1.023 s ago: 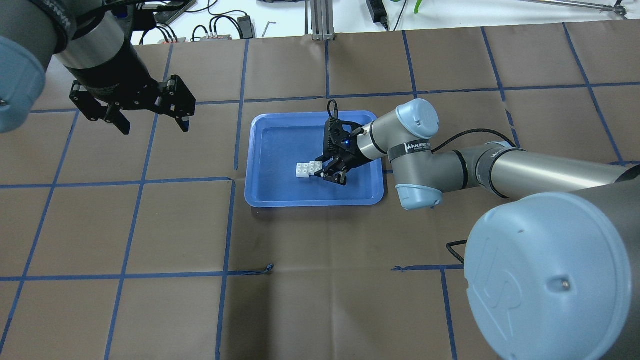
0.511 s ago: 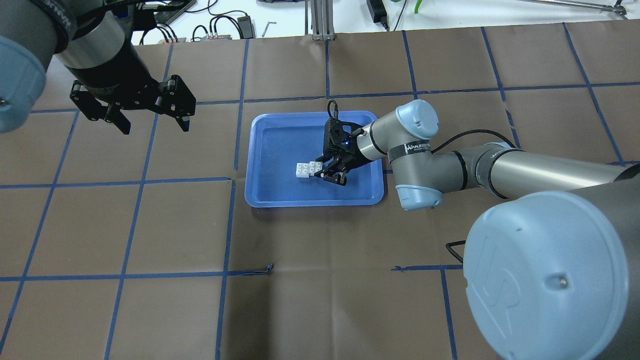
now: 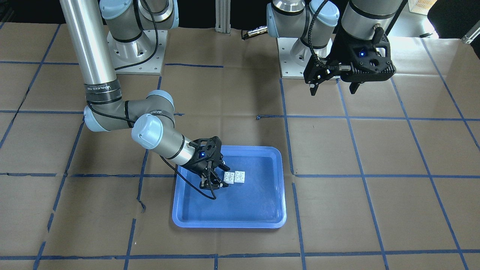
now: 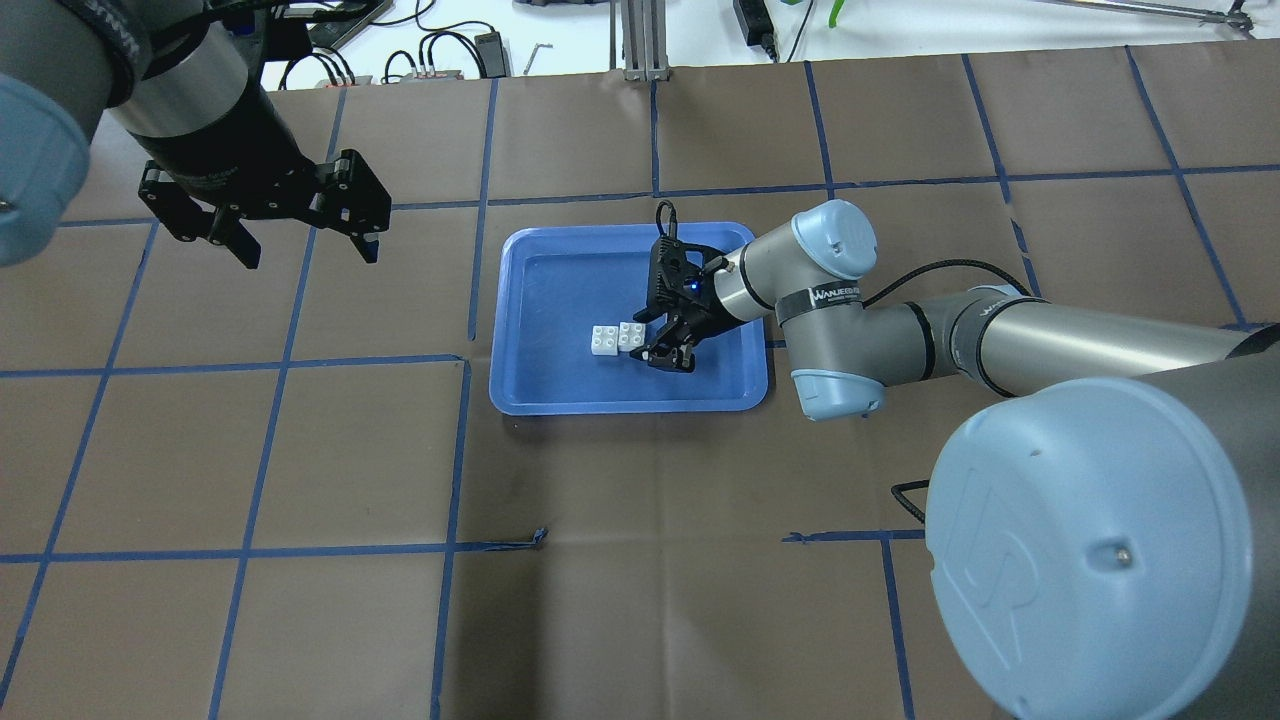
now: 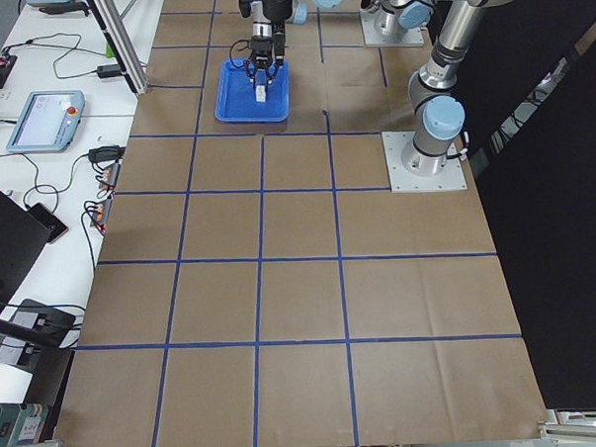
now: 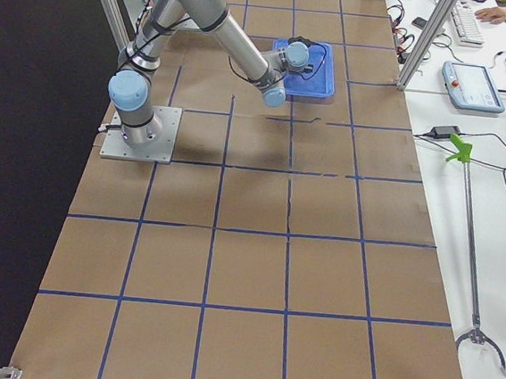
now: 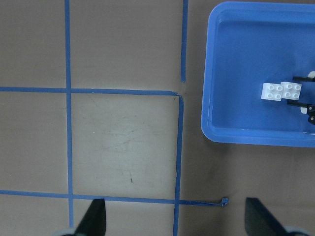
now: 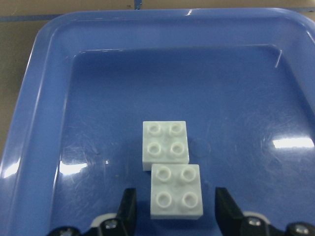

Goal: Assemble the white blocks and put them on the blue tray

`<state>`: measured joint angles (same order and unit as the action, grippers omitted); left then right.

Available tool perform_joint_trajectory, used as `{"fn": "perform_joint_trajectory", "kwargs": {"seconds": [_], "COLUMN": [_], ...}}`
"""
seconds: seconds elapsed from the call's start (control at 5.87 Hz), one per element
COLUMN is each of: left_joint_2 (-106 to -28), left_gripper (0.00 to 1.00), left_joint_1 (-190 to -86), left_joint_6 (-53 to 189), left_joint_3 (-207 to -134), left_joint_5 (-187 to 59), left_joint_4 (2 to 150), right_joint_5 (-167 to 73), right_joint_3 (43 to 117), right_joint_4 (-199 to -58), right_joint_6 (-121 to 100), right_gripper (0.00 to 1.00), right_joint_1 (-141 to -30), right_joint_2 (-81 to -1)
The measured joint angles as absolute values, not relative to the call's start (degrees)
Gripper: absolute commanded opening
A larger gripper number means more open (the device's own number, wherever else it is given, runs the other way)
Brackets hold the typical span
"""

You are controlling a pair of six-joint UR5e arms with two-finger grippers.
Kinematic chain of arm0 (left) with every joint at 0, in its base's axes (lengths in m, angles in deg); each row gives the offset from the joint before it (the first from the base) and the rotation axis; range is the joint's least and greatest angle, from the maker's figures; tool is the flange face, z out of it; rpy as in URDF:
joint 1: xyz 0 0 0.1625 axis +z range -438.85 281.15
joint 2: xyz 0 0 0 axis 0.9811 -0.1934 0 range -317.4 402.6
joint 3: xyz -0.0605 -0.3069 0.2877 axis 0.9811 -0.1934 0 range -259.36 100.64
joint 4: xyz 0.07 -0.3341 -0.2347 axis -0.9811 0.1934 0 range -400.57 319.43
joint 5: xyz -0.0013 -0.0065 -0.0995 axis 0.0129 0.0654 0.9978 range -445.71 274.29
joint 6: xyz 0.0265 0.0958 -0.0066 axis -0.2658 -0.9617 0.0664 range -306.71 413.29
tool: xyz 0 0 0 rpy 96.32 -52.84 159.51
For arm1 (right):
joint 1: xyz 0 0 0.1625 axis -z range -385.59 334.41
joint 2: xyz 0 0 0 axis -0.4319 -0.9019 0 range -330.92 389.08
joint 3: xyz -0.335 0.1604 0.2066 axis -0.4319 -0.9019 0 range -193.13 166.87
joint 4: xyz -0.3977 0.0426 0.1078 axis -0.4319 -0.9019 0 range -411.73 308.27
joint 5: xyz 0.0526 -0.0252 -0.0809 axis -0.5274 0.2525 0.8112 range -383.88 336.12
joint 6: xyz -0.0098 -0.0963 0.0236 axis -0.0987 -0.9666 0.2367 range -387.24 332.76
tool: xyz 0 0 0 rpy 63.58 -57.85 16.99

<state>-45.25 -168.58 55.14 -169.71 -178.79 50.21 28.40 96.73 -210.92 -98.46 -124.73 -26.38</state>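
Now the right gripper (image 4: pixel 665 352) has opened a touch wider at the white blocks (image 4: pixel 615 340) compared with a second ago. Jaws are spread, one finger on each side of the nearer brick, with a gap on both sides in the wrist view, so it grips nothing. The blocks themselves have barely shifted, if at all. They sit on the floor of the blue tray (image 4: pixel 630 408), touching, with the nearer brick offset sideways from the other. Cannot tell if the studs are actually engaged or the bricks just butt together.

Judgement: this looks like a release, and placement on the tray is done. If the join holds, only the retreat is left.

The left gripper (image 4: pixel 308 250) is unchanged. It hangs raised over the counter's left part, well apart from the tray, jaws wide and empty.

Surface: brown paper cover (image 4: pixel 350 460) with a blue tape grid (image 4: pixel 455 450). The tray is mid-counter, off every edge, nearer the operators' edge than the robot's.

Room: cables and power bricks past the operators' edge. Side benches hold a teach pendant (image 6: pixel 474 85).
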Motion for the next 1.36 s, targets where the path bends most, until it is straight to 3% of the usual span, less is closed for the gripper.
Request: {"fn": "perform_joint_trajectory", "kwargs": {"seconds": [0.17,0.34,0.85,1.36], "left_joint_2": [-45.2,-45.2,-45.2,-45.2], "left_gripper": [0.99,0.99,0.99,0.99], "left_joint_1": [-168.6,-168.6,-168.6,-168.6], "left_joint_6": [55.1,55.1,55.1,55.1], "left_joint_3": [-169.7,-169.7,-169.7,-169.7], "left_joint_5": [-178.8,-178.8,-178.8,-178.9], "left_joint_4": [50.2,50.2,50.2,50.2], "right_joint_5": [28.2,28.2,30.8,41.7], "right_joint_3": [96.7,96.7,96.7,96.2], "right_joint_4": [-210.9,-210.9,-208.3,-190.4], "right_joint_6": [-98.4,-98.2,-89.3,-72.8], "right_gripper": [0.87,1.0,1.0,1.0], "right_joint_1": [-124.7,-124.7,-124.5,-123.6], "right_joint_2": [-26.4,-26.5,-30.6,-42.2]}}
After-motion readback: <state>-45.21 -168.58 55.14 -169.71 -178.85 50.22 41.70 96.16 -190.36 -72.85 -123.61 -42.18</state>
